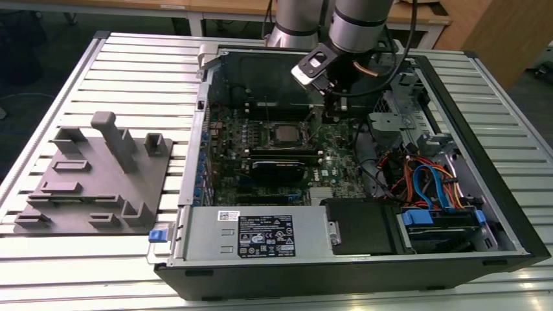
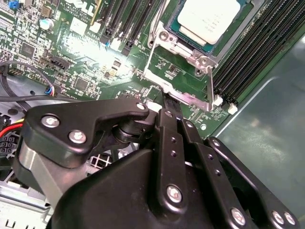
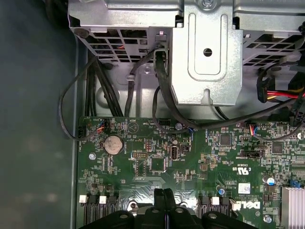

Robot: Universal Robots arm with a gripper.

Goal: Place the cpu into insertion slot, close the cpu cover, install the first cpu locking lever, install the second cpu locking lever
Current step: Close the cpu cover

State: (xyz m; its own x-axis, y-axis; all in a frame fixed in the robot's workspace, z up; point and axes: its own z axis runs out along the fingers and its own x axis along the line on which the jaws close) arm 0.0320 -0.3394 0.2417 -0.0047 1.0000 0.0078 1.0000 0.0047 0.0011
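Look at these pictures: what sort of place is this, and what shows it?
Probably a robotics lab workbench: a robot arm reaches into an open computer case on a slatted metal table.

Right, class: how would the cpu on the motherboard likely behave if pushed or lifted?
The cpu looks thin, flat and rigid, so it probably won't flex or roll. Its smooth metal face may be slippery to pinch. Sitting within the metal rim of the insertion slot, it would likely resist a sideways push.
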